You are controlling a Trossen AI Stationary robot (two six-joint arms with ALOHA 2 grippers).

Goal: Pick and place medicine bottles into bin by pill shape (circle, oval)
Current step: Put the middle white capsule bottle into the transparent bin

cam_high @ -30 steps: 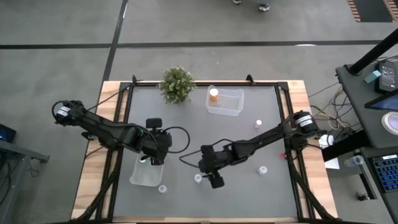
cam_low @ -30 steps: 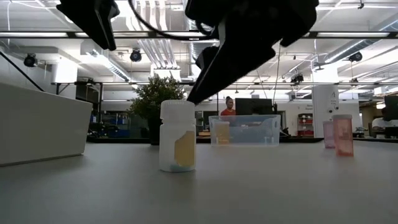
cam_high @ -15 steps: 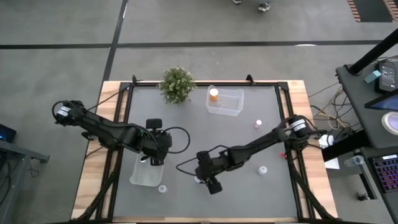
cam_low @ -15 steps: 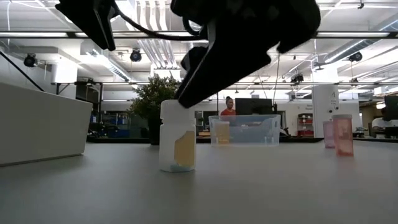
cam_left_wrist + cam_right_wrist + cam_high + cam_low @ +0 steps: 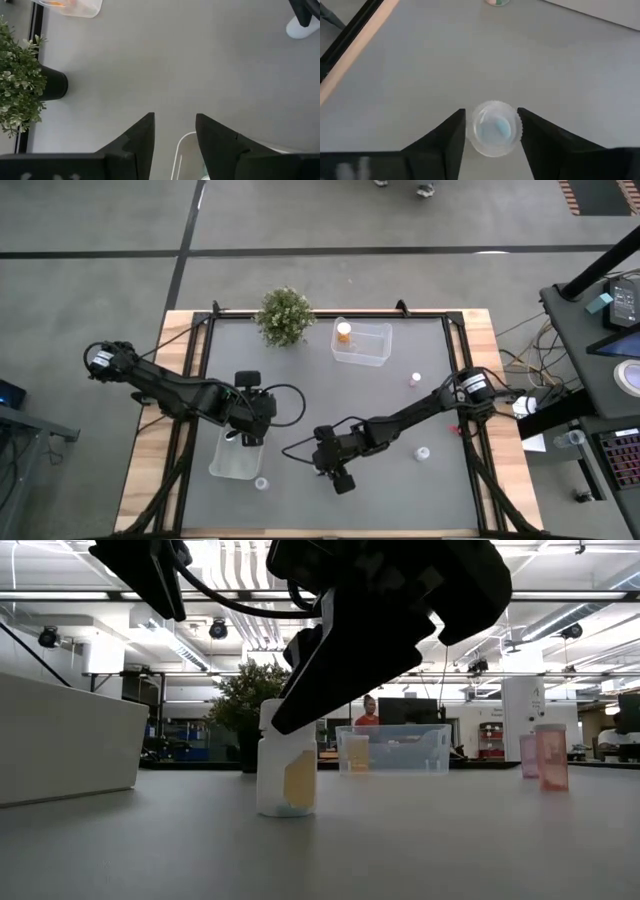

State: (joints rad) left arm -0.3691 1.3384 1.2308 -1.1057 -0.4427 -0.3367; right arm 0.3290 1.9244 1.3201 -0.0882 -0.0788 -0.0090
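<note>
Near the bench's front edge, the right gripper has its fingers on both sides of a white-capped bottle, closing but not yet gripping it while it stands on the bench. Just left, the left gripper hangs part-open and empty over the near bin; another bottle stands beside that bin. Toward the right edge two bottles wait. By the back edge, the far bin holds one orange bottle. Most sorting seems left.

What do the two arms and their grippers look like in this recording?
Both arms are dark and slim, with black cables looping near the wrists and a pale ring at each base joint. The left gripper and right gripper each have two flat, tapering black fingers.
</note>
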